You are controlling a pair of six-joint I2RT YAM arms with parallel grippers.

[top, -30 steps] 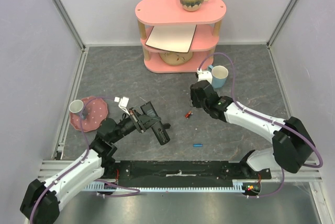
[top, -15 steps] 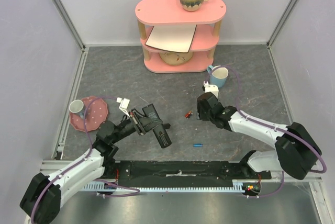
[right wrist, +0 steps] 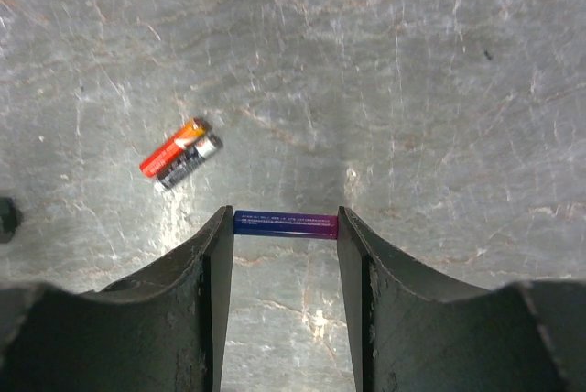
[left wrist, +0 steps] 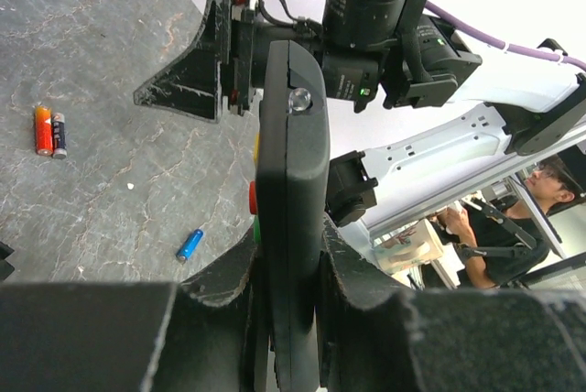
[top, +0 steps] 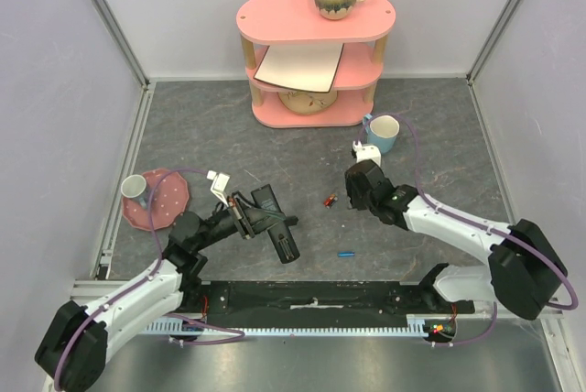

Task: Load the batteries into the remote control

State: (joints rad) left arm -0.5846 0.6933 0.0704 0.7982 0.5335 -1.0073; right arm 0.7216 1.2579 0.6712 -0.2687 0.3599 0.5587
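While the top view shows the left gripper point(top: 249, 218) clamped on the remote control point(top: 282, 241), its long axis slanting from far-left to near-right, I see the right gripper point(top: 353, 196) low over mid-table point(top: 211, 136). From the left wrist I look along the remote edge-on, its length pointing away toward the right arm, buttons facing left. From the right wrist, a purple battery point(right wrist: 285, 223) lies crosswise, pinched end to end between the fingers.

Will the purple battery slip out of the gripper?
Maybe. The purple battery is pinched only by its small ends between the fingers of the right gripper, so it might pivot or pop out. It looks smooth and round, so if dropped it would probably roll.
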